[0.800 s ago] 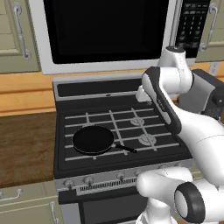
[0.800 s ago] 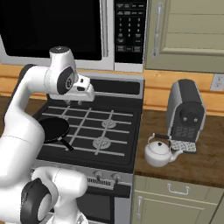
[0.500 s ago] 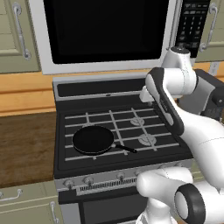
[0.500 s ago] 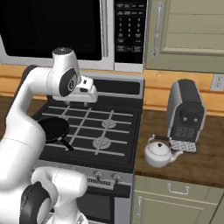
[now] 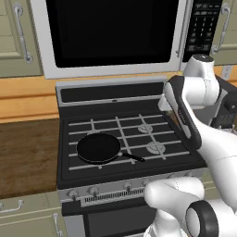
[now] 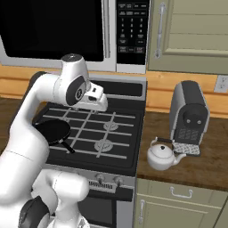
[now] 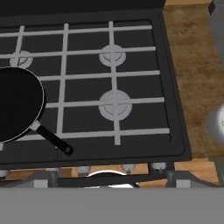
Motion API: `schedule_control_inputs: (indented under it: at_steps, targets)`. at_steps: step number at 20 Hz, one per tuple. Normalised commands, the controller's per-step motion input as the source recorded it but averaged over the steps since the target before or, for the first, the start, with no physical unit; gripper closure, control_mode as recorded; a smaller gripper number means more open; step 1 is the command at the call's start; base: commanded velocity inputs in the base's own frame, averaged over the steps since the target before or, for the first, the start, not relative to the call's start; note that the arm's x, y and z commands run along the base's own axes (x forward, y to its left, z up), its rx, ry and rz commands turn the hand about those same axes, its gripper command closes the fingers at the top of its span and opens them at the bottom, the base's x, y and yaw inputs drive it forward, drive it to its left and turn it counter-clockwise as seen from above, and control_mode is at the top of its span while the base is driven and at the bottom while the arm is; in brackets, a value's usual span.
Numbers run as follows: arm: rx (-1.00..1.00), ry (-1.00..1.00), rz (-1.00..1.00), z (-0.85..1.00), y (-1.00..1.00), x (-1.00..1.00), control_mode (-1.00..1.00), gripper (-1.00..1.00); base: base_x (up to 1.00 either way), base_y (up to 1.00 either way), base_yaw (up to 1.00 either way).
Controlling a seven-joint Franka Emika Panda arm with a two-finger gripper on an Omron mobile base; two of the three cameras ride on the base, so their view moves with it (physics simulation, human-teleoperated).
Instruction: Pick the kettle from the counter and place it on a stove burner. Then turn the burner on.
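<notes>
The small white kettle (image 6: 162,155) stands on the dark wood counter (image 6: 202,167) right of the stove (image 6: 129,160), just in front of the coffee machine. In the hand view the kettle (image 7: 217,124) is a pale blur at the right edge. Two silvery burners (image 6: 103,144) (image 6: 110,126) on the stove's right side are bare; the hand view shows these burners (image 7: 114,105) (image 7: 112,55) straight below. My gripper (image 6: 99,103) hovers above the stove's middle, well left of the kettle. Its fingers (image 7: 43,176) stand wide apart, so my gripper (image 7: 111,177) is open and holds nothing.
A black frying pan (image 6: 52,130) covers the front left burner, handle toward the front right. The grey-and-black coffee machine (image 6: 190,116) stands close behind the kettle. A microwave (image 6: 67,31) hangs over the stove. Knobs (image 6: 100,178) line the stove's front strip.
My hand has drifted a little to the right and slightly lower over the stove. The kettle, pan and base views have stayed the same.
</notes>
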Motion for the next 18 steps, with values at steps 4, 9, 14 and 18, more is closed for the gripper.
schedule_control_inputs:
  at_steps: [4,9,14,18]
  targets:
    - [0.0,-0.12,-0.25,-0.32,-0.39,-0.17,-1.0,-1.0,0.0,0.0,0.0]
    - [0.01,-0.21,-0.29,-0.32,-0.58,-0.3,-1.0,-1.0,0.0,0.0,0.0]
    - [0.04,-0.15,-0.3,-0.16,-0.69,-0.34,-1.0,-1.0,0.0,0.0,0.0]
    - [0.09,-0.02,-0.29,0.0,-0.79,-0.42,-1.0,-1.0,0.0,0.0,0.0]
